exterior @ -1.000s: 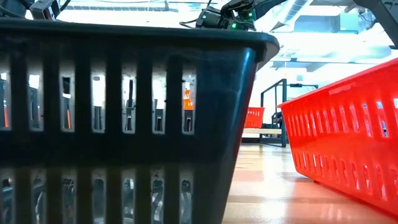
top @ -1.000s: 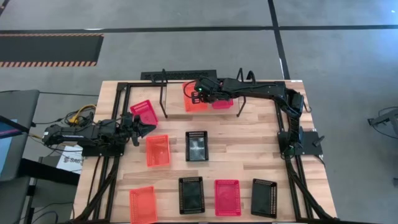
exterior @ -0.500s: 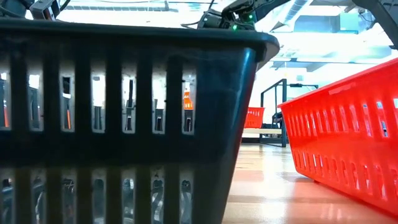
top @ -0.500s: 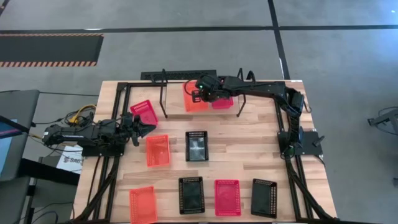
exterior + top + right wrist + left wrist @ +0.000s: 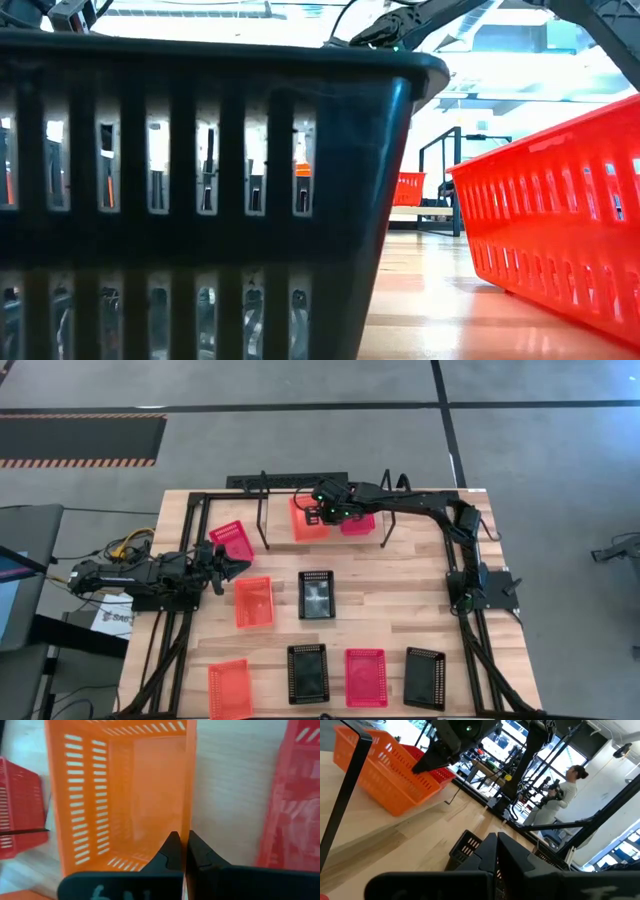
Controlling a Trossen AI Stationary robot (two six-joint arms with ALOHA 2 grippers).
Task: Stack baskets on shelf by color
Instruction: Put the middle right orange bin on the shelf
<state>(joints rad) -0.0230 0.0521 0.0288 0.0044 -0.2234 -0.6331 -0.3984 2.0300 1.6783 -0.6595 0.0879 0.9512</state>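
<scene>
My right gripper is shut on an orange basket at the far side of the table, between the black wire shelf's uprights. A red-pink basket lies just right of it. The left wrist view shows this orange basket tilted under the right gripper. My left gripper is shut and empty at the left, beside a red-pink basket and an orange basket that lie flat on the table. My right gripper pinches the orange basket's long right-hand wall by its rim, one finger inside the basket and one outside. The fingers come from above, pointing down. The basket hangs tilted below them; I cannot tell whether its low edge touches the table.
A black basket lies mid-table. Near the front edge lie an orange, a black, a red-pink and another black basket. The low view is filled by a black basket and a red one. A person stands beyond the table.
My right gripper has turned a little with the orange basket still in its hold. The basket has shifted only a little and is still close to the red-pink basket beside it.
</scene>
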